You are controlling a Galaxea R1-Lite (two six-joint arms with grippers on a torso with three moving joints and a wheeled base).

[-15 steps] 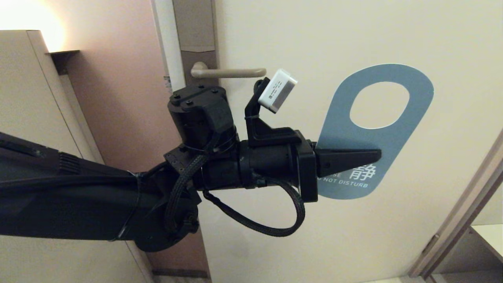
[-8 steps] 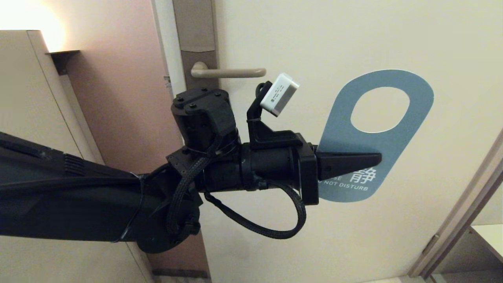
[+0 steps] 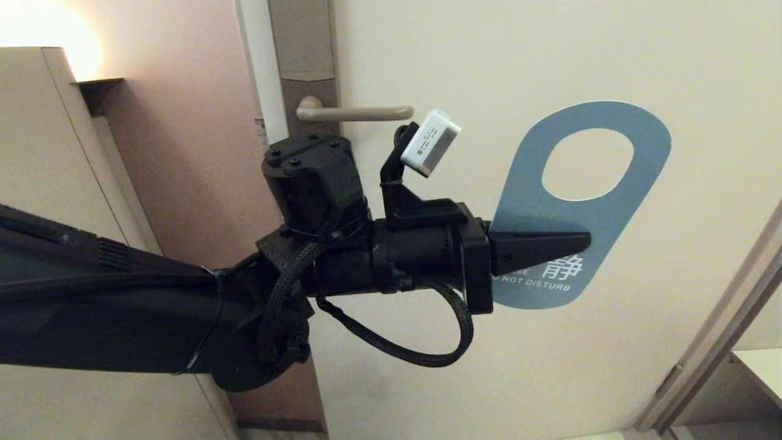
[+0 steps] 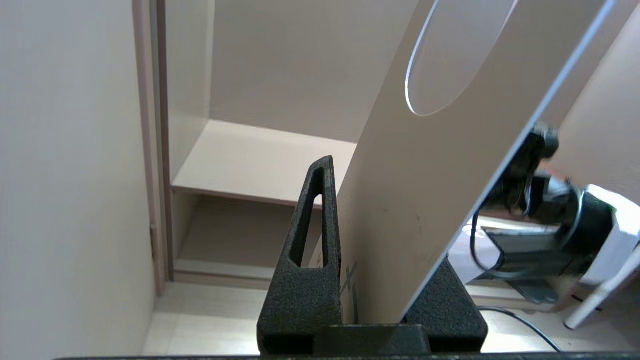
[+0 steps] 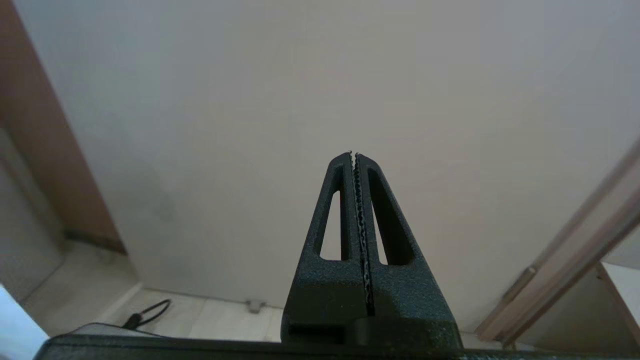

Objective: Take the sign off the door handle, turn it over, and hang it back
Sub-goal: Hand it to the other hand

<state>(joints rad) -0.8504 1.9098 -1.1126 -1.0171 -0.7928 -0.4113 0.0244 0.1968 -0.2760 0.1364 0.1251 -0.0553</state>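
The left gripper (image 3: 568, 243) is pinching the sign (image 3: 595, 211) (blue face out) between its jaws, holding it off the handle (image 3: 357, 112), to its right against the door (image 3: 519, 55). The right gripper (image 5: 354, 155) jaws are pressing together, empty.

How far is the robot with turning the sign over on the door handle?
Done: the sign is off the handle, which is bare. In hand: the left gripper pinches the sign's lower part and holds it in front of the door, to the right of the handle, blue "DO NOT DISTURB" face toward the head camera. The right gripper is shut and empty. Left: present the other face and hang the sign back.
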